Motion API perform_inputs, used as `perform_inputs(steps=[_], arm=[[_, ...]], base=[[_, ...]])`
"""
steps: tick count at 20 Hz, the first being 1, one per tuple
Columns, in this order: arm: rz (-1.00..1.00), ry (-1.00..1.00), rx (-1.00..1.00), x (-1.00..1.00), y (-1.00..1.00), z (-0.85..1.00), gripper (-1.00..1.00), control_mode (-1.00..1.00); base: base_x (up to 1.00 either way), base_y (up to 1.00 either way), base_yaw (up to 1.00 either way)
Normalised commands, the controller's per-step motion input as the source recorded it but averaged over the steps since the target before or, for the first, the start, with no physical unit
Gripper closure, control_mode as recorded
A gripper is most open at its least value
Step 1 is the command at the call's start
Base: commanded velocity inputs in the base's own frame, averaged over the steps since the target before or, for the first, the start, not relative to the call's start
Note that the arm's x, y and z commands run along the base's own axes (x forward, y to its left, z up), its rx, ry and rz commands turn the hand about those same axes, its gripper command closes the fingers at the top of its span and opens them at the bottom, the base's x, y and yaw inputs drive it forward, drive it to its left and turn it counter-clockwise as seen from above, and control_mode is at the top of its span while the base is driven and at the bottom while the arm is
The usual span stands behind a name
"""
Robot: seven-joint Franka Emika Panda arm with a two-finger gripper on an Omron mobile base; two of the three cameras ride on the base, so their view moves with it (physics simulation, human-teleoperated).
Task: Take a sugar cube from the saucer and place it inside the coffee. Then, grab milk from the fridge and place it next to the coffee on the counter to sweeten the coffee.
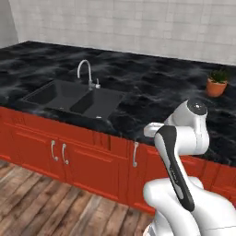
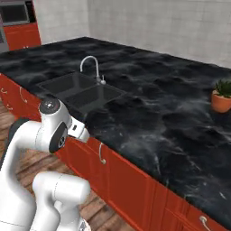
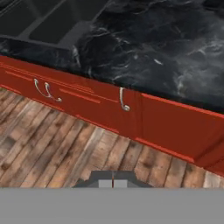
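The counter [image 1: 152, 87] is a glossy black marble worktop with white veins, also seen from the right [image 2: 171, 117] and in the hand view [image 3: 153, 48]. My gripper [image 3: 113, 183] is shut, its two tips pressed together with nothing between them. My folded arm holds it in front of the counter's front edge, above the floor, facing the red cabinet fronts [image 3: 166, 127]. The sugar cube, the saucer, the coffee, the milk and the fridge are out of view.
A black double sink [image 1: 73, 99] with a curved silver faucet [image 1: 85, 69] is set into the counter at the left. A potted plant [image 1: 216, 83] in a terracotta pot stands at the far right [image 2: 222, 97]. Wood floor [image 3: 65, 148] runs along the cabinets.
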Motion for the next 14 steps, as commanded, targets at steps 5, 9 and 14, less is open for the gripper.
perform_inputs(steps=[5, 9, 14], arm=[[0.00, 0.00, 0.00, 0.00, 0.00, 0.00, 1.00, 1.00], [0.00, 0.00, 0.00, 0.00, 0.00, 0.00, 1.00, 1.00], [0.00, 0.00, 0.00, 0.00, 0.00, 0.00, 1.00, 1.00]], base=[[-0.01, -0.03, 0.97], [0.01, -0.01, 0.91], [0.69, -0.04, 0.71]])
